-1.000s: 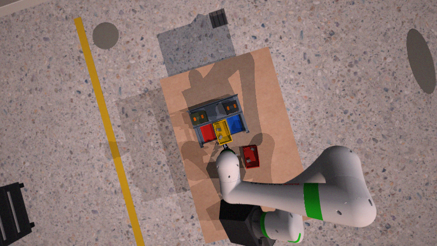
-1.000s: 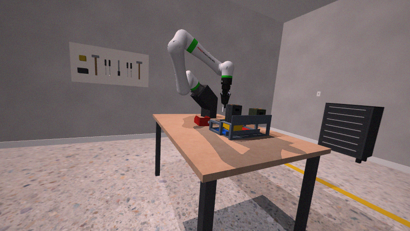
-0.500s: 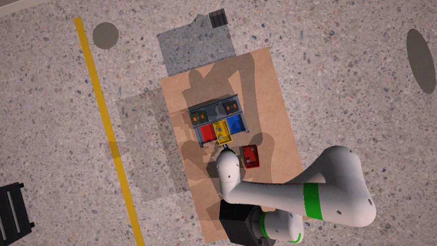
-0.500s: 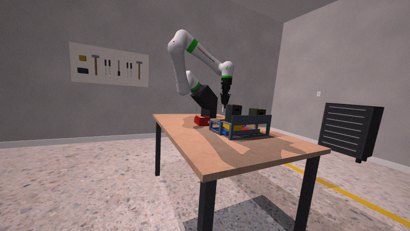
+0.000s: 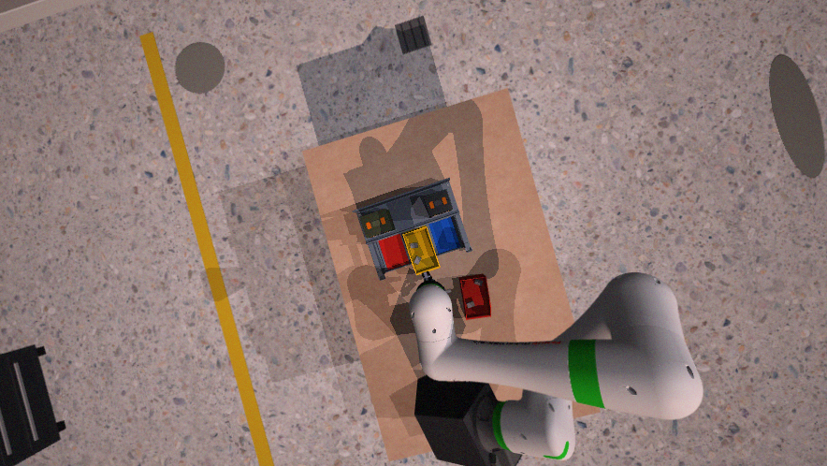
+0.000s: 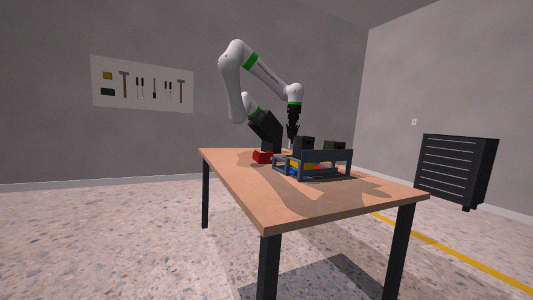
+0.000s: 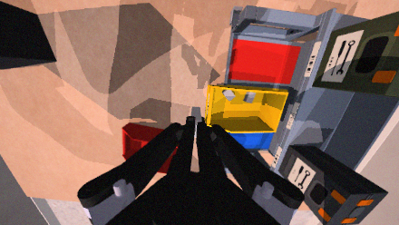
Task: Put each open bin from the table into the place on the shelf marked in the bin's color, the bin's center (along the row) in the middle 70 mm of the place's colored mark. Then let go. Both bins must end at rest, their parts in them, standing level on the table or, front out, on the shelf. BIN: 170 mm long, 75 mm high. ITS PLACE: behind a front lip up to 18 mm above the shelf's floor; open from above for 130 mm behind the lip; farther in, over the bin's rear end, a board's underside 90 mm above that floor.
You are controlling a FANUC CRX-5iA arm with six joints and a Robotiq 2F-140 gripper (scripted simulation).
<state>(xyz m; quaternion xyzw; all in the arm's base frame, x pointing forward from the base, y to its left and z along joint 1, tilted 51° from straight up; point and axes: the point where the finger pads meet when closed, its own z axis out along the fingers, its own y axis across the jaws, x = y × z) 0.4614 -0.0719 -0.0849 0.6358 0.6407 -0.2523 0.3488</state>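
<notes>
we see the closed gripper (image 5: 426, 275) (image 6: 290, 143) (image 7: 195, 112) at top-view centre, the red bin (image 5: 475, 297) (image 6: 262, 156) (image 7: 135, 141) to its right, yellow bin (image 5: 421, 250) (image 6: 304, 164) (image 7: 247, 109) just above.

The pincer (image 5: 427, 276) (image 6: 290, 143) (image 7: 195, 112) has dropped slightly toward the worktop (image 5: 520, 231) (image 6: 238, 186) (image 7: 82, 136). The forearm (image 5: 515, 361) (image 6: 269, 76) has dipped with it.
</notes>
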